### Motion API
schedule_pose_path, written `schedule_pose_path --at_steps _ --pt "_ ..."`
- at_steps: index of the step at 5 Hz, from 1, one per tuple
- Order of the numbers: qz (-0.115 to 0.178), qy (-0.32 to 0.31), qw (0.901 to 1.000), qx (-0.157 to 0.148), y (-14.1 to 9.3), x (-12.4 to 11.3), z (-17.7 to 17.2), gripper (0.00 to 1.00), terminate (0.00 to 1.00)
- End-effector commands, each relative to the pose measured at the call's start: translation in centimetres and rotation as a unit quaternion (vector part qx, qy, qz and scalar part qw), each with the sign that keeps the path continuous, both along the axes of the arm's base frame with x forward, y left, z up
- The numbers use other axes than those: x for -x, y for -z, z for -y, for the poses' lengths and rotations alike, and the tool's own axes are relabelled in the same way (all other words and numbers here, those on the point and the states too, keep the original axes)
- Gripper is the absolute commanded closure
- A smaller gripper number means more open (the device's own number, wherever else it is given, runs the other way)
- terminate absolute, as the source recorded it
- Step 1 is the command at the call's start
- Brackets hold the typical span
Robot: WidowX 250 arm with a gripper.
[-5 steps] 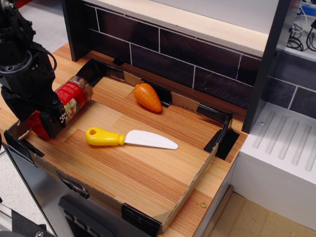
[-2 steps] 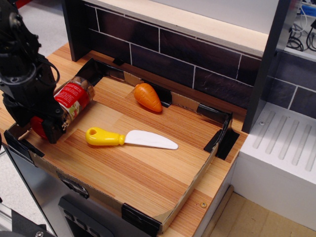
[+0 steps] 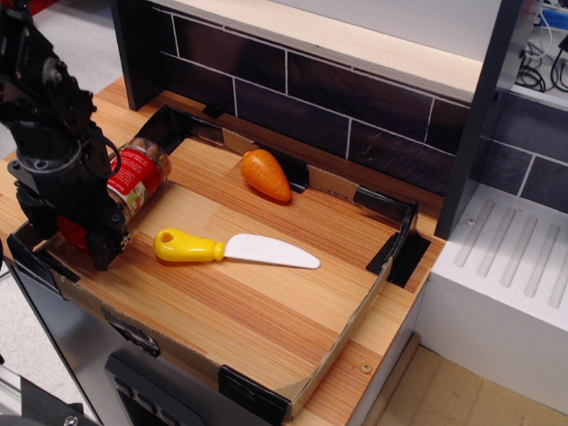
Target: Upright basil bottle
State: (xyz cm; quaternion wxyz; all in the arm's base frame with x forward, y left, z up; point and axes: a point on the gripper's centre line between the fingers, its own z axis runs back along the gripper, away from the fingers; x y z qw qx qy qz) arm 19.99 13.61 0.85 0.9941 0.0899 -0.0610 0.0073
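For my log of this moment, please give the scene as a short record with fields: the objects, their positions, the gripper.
bottle: basil bottle, lying tilted at the tray's left end, not upright
gripper: black gripper over the bottle's red cap end; whether it grips cannot be told
knife: yellow-handled knife, flat in the tray's middle
carrot: toy carrot, near the back wall
tray: wooden tray with a low rim

Arm (image 3: 44,115) all matte black, bulky jointed segments, thin black cable looped at wrist; gripper (image 3: 93,235) black, blocky.
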Motion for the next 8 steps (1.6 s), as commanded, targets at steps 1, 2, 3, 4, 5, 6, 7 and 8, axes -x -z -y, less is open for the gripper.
schedule_pose_path --at_steps 1,2,3,4,5,6,7,8 --pt "0.008 -0.005 1.0 0.0 -1.0 -0.3 -0.6 1.0 0.0" --pt "0.012 -0.032 0.9992 0.019 -3.3 -0.6 -0.8 1.0 0.0" --pt "0.015 -0.067 0.9974 0.018 -6.2 -1.2 -0.9 1.0 0.0" --pt "-0.011 -0.103 0.9946 0.004 -8.8 -1.7 -0.8 1.0 0.0" --pt "-0.03 -0.117 0.9926 0.001 -10.0 -2.1 -0.8 1.0 0.0" --pt "-0.052 -0.127 0.9904 0.013 -11.3 -2.7 -0.9 1.0 0.0" --pt "-0.123 -0.128 0.9836 0.031 -11.4 -3.3 -0.9 1.0 0.0" --pt "-0.154 -0.124 0.9789 0.052 -11.0 -3.1 -0.5 1.0 0.0"
